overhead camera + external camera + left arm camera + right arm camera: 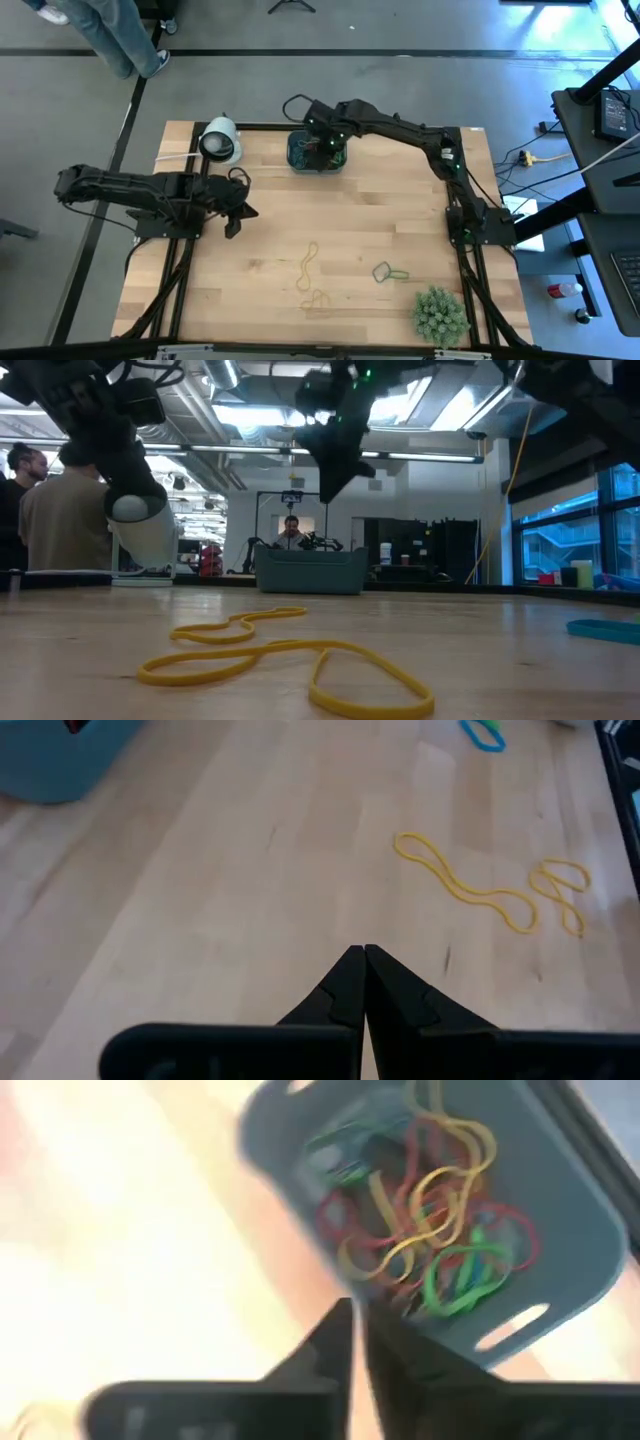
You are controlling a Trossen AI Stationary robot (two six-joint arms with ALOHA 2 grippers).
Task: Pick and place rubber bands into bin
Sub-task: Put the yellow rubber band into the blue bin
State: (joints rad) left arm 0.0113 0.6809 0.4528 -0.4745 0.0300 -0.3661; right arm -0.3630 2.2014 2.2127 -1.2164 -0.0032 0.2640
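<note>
The teal-blue bin stands near the table's far edge and holds several tangled red, yellow and green rubber bands. My right gripper hangs shut just above the bin, with nothing between its fingers; the low view shows it above the bin. Two yellow rubber bands, a blue one and a green one lie flat on the table nearer the front. My left gripper waits shut at the table's left, its fingertips above bare wood, short of the yellow bands.
A white lamp stands at the far left corner, left of the bin. A bushy green plant stands at the near right corner. Bare wood stretches between my left gripper and the loose bands. People stand beyond the table's far left side.
</note>
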